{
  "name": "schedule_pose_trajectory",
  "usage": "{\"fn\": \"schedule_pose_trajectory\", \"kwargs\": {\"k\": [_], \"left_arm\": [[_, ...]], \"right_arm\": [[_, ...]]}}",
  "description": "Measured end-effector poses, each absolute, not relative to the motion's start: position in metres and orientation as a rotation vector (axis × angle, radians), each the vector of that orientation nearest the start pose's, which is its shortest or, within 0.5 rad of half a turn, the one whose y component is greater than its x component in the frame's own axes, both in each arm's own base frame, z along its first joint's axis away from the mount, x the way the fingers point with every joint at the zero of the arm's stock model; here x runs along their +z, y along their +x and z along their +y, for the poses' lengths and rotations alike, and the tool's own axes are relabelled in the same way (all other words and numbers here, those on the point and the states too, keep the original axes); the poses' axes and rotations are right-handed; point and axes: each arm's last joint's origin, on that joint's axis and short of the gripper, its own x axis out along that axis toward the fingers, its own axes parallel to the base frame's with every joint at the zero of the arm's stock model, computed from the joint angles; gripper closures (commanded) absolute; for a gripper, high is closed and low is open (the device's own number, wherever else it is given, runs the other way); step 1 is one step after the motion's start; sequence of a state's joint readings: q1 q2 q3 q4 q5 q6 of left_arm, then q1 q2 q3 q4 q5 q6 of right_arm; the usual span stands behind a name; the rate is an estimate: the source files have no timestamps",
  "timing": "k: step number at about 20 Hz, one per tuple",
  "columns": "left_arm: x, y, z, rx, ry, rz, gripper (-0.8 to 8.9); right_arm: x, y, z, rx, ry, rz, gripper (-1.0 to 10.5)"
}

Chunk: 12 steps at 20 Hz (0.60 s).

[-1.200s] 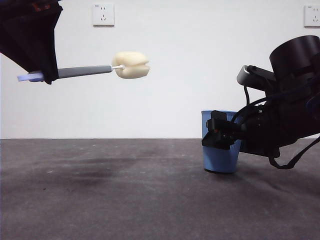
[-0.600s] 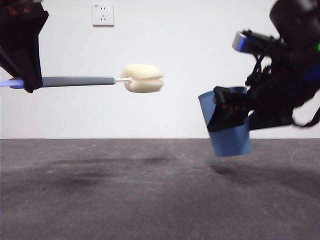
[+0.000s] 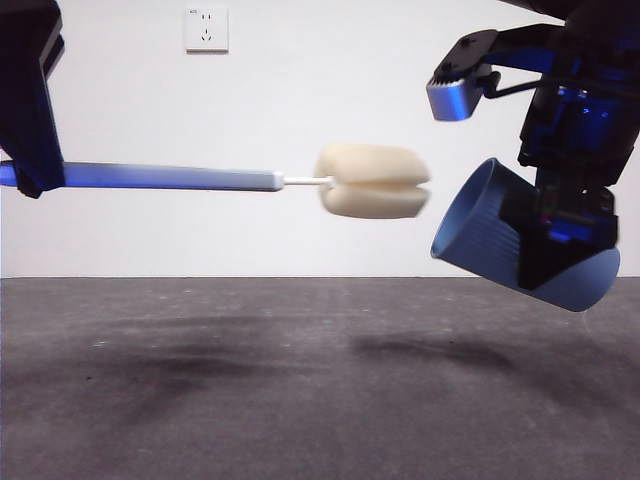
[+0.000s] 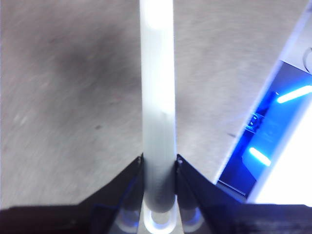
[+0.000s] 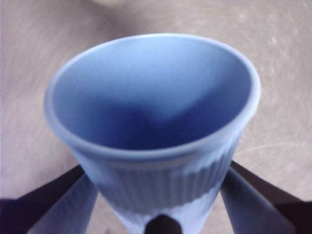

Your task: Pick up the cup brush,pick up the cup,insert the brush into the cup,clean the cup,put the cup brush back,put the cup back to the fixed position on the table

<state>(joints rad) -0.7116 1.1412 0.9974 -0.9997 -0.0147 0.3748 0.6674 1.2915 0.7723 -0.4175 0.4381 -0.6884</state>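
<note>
Since a moment ago the right gripper [image 5: 161, 214] has lifted and tipped its clamped cup [image 3: 520, 238] toward the cup brush [image 3: 372, 181] (left gripper [image 4: 158, 165] clamps the handle); insertion looks imminent.

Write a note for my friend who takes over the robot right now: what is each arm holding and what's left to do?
Left tool: shut on the long grey handle of the cup brush, held level in the air, its cream-yellow sponge head pointing at the cup.
Right tool: shut on the blue ribbed plastic cup, lifted off the dark grey table and tipped so its mouth faces the sponge.
Done: brush and cup are both picked up.
Left: the sponge is just outside the rim, not in yet. Insert it, scrub, then put the brush back and set the cup back at its spot.
</note>
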Motion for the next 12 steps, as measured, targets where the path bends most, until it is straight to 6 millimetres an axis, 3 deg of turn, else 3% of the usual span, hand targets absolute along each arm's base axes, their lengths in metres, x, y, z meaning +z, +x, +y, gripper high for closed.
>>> {"fn": "schedule_pose_trajectory", "kwargs": {"k": [12], "left_arm": [[0.277, 0.144, -0.141, -0.887, 0.791, 0.978, 8.22]], "right_arm": [[0.212, 0.186, 0.16, 0.588, -1.315, 0.636, 9.6]]}}
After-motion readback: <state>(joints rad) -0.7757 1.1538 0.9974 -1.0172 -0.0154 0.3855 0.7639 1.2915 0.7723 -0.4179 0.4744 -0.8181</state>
